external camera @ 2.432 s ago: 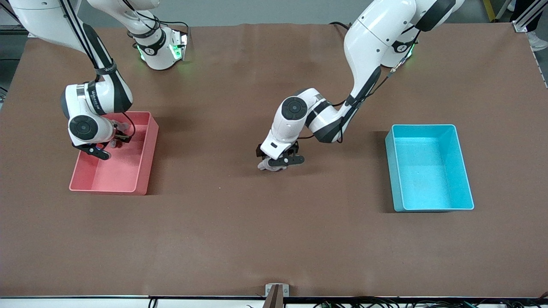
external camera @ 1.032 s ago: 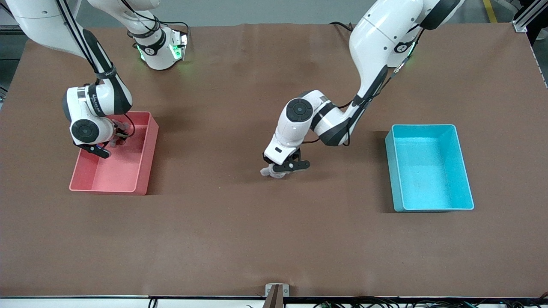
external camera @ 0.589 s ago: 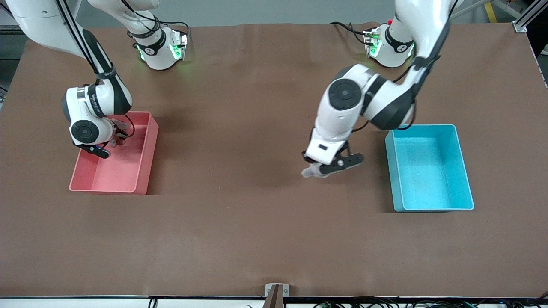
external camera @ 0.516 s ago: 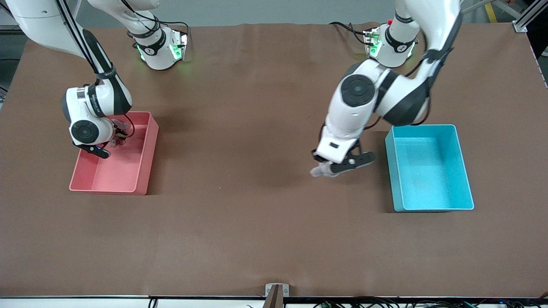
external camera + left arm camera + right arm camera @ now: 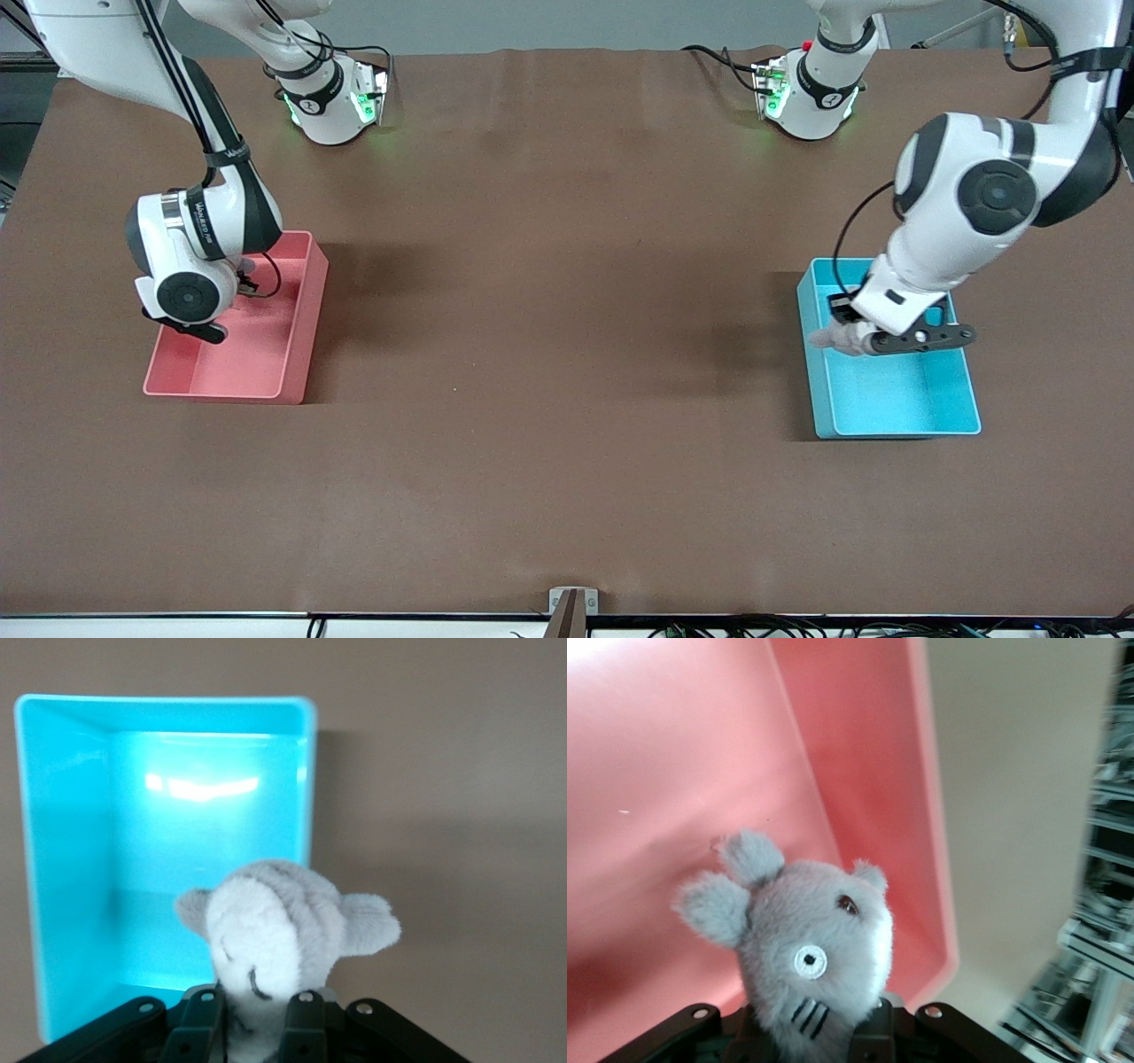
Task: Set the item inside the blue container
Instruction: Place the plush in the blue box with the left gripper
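Your left pincer [image 5: 858,339] grips a grey plush toy [image 5: 276,935] over the blue container [image 5: 961,390] near the bench's left-arm end | right pincer [image 5: 232,285] clamps a grey plush mouse [image 5: 806,948] over the pink bin [image 5: 301,341] | brown bench [image 5: 549,425], grey floor along its base edge.

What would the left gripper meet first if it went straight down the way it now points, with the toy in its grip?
Likely the blue container: the left gripper, shut on the grey plush toy, hangs over its wall toward the right arm's end, so the toy may touch that rim before the floor; depth is unclear.
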Controlling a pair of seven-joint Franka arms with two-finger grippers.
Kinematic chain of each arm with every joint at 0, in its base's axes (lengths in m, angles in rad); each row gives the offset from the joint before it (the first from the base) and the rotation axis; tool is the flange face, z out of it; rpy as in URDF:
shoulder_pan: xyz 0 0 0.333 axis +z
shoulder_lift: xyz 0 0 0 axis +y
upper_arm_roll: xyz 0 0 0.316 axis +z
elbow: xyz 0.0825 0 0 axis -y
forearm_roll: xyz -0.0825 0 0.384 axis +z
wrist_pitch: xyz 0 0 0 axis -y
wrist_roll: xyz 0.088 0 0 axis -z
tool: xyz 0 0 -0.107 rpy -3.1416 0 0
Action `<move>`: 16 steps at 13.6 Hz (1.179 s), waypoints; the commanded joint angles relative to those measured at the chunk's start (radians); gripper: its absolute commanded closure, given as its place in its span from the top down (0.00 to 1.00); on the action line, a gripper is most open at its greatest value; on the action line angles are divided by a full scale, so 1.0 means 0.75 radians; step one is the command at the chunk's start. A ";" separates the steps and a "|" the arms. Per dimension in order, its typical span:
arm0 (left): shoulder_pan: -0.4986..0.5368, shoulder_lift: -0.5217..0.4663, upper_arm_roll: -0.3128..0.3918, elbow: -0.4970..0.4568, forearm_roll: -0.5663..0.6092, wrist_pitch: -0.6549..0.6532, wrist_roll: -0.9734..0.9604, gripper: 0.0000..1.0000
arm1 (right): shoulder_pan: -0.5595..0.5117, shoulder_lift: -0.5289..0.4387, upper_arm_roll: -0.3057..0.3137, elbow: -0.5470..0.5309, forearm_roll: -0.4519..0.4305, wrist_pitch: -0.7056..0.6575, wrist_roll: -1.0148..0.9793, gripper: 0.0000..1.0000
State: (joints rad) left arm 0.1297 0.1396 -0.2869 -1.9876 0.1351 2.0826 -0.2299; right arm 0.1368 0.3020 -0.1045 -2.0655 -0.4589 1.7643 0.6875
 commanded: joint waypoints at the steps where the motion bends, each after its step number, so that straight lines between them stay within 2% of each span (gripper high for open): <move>1: 0.099 0.028 -0.016 -0.033 -0.016 0.033 0.165 0.17 | 0.136 0.015 0.000 0.207 0.022 -0.227 0.028 0.12; 5: 0.224 0.157 -0.014 -0.031 -0.002 0.095 0.318 0.17 | 0.159 0.015 0.000 0.397 0.378 -0.293 0.020 0.10; 8: 0.271 0.245 -0.014 -0.031 0.002 0.146 0.349 0.17 | 0.180 0.043 0.000 0.510 0.742 -0.291 0.008 0.09; 9: 0.271 0.276 -0.012 -0.031 0.002 0.156 0.353 0.17 | 0.216 0.061 0.008 0.535 0.804 -0.275 0.002 0.09; 11: 0.273 0.329 -0.012 -0.031 0.004 0.187 0.354 0.19 | 0.334 0.147 0.010 0.647 0.843 -0.230 0.004 0.10; 12: 0.277 0.352 -0.012 -0.031 0.006 0.191 0.354 0.21 | 0.392 0.186 0.010 0.676 0.898 -0.171 0.020 0.14; 14: 0.293 0.384 -0.012 -0.031 0.061 0.193 0.354 0.21 | 0.509 0.256 0.010 0.680 0.992 0.039 0.132 0.14; 16: 0.306 0.415 -0.012 -0.031 0.084 0.211 0.354 0.21 | 0.619 0.325 0.010 0.680 1.011 0.212 0.298 0.14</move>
State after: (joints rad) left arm 0.3387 0.4353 -0.2871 -2.0157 0.1732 2.2235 0.0216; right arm 0.5449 0.4854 -0.0844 -1.5898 0.2716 1.8562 0.8270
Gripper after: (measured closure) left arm 0.780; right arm 0.784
